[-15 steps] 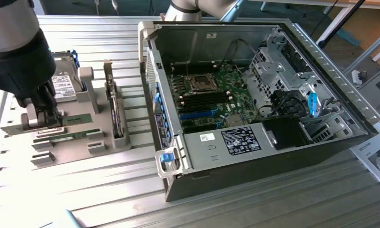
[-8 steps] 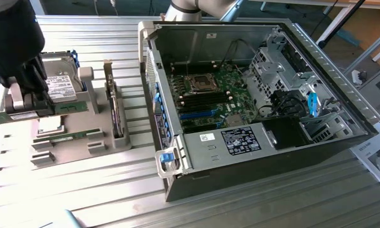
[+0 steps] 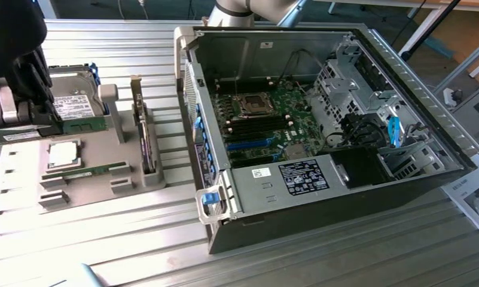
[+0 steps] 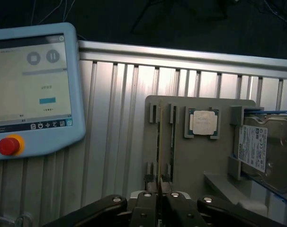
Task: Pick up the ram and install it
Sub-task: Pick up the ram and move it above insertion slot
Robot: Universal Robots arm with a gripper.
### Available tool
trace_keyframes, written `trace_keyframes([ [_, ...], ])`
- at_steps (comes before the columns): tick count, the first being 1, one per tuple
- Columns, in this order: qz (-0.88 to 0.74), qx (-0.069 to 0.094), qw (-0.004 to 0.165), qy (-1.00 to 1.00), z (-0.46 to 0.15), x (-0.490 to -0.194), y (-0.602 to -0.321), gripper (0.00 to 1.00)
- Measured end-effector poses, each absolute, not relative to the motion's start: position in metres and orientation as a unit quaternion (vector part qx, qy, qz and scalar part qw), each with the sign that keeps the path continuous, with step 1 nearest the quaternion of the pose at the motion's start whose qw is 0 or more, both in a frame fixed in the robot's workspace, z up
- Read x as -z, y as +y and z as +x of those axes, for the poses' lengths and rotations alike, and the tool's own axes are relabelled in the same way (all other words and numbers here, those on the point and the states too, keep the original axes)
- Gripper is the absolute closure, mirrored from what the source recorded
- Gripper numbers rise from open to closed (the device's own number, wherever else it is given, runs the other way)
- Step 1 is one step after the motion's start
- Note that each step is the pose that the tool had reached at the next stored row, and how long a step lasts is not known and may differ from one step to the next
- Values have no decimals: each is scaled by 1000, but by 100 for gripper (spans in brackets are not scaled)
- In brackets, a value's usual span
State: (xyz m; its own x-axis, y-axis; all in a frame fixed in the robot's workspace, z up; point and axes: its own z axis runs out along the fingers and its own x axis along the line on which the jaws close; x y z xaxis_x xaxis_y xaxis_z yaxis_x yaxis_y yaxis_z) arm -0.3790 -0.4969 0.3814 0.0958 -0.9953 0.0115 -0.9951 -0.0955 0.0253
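The ram (image 3: pixel 79 126) stands on its long edge, clamped between the closed-in fingers of the pincer (image 3: pixel 41 119), at the exterior view's far left. It appears to hang just clear of the grey holder tray (image 3: pixel 88 197), though that gap is hard to judge. Its long axis runs across the exterior view from left to right, labelled face toward the camera. In the wrist view the ram (image 4: pixel 158 142) shows edge-on as a thin line running straight out from between the fingers of the pincer (image 4: pixel 158 196), so the grip sits across its thickness.

A second green stick (image 3: pixel 88 172) lies in the tray just near of the held one and roughly parallel to it, beside the square processor (image 3: pixel 64 154). The hard drive (image 3: pixel 76 107) stands behind the ram.

The open computer case (image 3: pixel 303 197) lies well apart to the exterior view's right on the slatted counter (image 3: pixel 103 251). Its dark memory slots (image 3: pixel 255 127) seem to run nearly parallel to the ram.
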Motion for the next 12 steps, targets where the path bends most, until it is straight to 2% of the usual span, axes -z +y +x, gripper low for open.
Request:
trace_keyframes([
  [12, 739, 4, 13, -673, -363, -381, -497, 86],
])
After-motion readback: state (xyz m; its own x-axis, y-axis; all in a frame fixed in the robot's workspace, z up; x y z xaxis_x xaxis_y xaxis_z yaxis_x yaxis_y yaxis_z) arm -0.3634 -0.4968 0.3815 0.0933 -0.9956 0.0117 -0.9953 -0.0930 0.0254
